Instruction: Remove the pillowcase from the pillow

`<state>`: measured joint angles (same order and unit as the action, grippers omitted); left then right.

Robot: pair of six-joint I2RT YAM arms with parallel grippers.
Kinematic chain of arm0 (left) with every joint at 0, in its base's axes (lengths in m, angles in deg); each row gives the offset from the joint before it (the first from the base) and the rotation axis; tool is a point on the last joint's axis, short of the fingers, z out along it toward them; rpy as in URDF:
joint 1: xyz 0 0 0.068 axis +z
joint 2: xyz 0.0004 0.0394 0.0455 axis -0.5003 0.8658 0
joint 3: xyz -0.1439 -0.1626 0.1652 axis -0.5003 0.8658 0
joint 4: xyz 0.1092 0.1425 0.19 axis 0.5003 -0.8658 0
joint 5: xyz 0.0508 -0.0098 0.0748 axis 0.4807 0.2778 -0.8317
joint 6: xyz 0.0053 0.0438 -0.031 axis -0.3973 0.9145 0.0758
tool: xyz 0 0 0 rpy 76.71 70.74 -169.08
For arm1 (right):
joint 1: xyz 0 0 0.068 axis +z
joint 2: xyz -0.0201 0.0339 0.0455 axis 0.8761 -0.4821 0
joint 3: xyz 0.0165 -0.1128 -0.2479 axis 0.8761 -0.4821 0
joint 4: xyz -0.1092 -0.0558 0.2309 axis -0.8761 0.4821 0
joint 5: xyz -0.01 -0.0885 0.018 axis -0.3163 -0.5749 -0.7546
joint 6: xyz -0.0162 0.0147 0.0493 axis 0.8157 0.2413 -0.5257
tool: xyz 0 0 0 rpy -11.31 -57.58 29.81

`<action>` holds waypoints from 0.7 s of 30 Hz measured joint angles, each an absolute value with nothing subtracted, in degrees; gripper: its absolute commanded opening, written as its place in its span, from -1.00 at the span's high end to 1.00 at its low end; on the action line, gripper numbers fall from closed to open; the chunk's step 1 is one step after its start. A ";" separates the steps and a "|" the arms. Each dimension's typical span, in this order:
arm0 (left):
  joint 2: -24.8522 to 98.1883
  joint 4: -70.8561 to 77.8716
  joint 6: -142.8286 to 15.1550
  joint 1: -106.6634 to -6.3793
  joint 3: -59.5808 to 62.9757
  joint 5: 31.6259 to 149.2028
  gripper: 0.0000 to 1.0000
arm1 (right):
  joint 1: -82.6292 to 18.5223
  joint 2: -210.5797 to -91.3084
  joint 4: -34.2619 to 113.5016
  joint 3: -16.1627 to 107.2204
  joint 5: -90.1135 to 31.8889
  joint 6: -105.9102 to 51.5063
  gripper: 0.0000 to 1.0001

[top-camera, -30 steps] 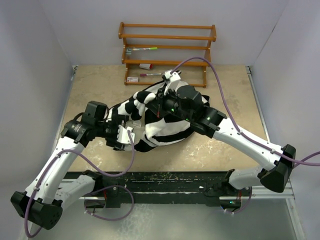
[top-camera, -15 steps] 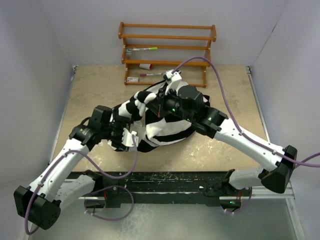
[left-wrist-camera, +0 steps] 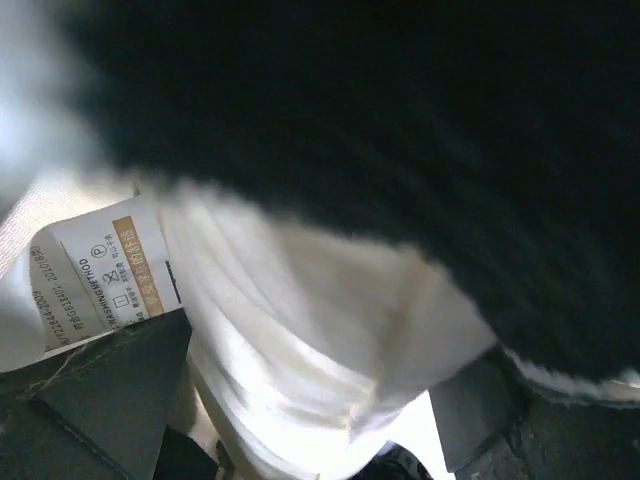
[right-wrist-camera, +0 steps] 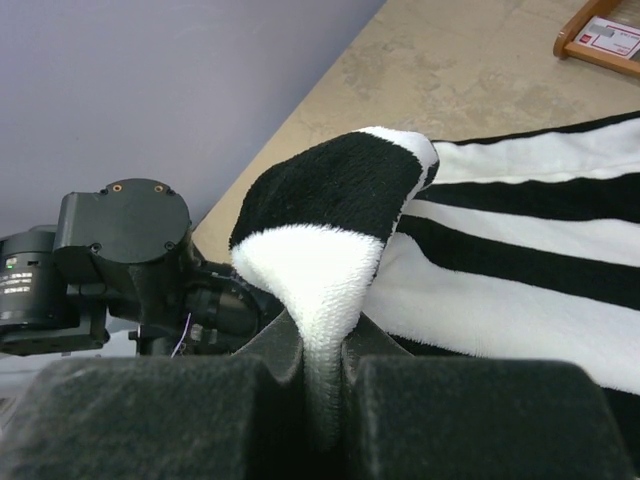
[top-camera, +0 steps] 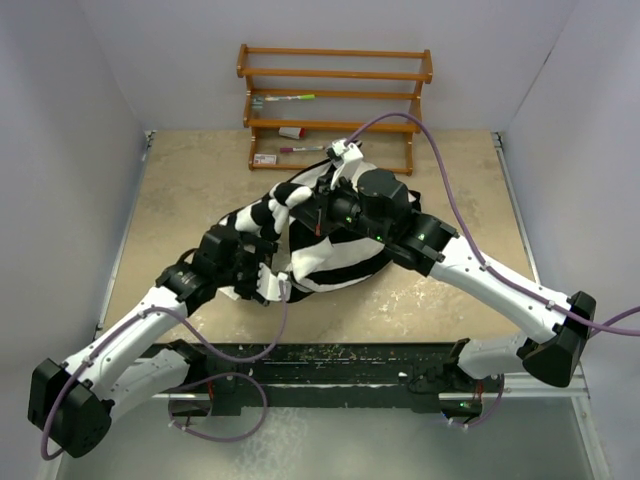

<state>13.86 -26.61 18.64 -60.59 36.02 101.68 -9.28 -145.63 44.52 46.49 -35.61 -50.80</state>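
Pillowcase (top-camera: 335,260), a soft cover in wide black and white stripes, lies heaped in the middle of the table (top-camera: 190,180), bunched around the pillow (left-wrist-camera: 300,330) it is meant to come off. From above almost nothing of the cream pillow shows. Only the left wrist view catches it, as pale folds under a dark overhang of cloth, so the cover appears to wrap most of it. A wooden rack (top-camera: 335,52) holding a few small items stands close behind the heap at the far edge and plays no part. The right pincer (right-wrist-camera: 322,375) is pressed together on a fold of the pillowcase, with a black and white tuft rising from between its fingers, held above the far side of the heap. The left pincer (top-camera: 272,285) reaches into the near left side of the heap, at what looks like the opening. Its fingers (left-wrist-camera: 110,400) stand spread with the cream folds bulging between them, and no clamp on the pillow is evident. A care label (left-wrist-camera: 100,275) sewn to the pillow sits just beside one finger. Judged from this, the job is at an early-to-middle stage: the cover is gripped and the opening found, but the pillow has yet to be held fast and drawn out, or the cover peeled back over it.
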 measured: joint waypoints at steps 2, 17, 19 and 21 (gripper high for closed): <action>15.19 -23.26 17.26 -60.63 36.07 99.43 -0.25 | -9.39 -145.63 44.46 46.49 -35.63 -51.15 1.00; 23.96 -37.16 2.29 -59.36 -2.40 91.87 1.00 | -17.70 -138.05 45.22 45.31 -35.93 -51.72 0.47; 24.55 -40.40 0.82 -59.30 -10.77 91.67 1.00 | -20.73 -137.08 45.33 45.88 -35.76 -51.76 0.21; 26.06 -46.60 -0.40 -59.28 -21.24 91.39 1.00 | -22.92 -137.65 46.14 48.61 -35.67 -51.52 0.07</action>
<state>26.06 -46.60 -0.40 -59.28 -21.24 91.39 -22.92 -137.65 46.14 48.61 -35.67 -51.52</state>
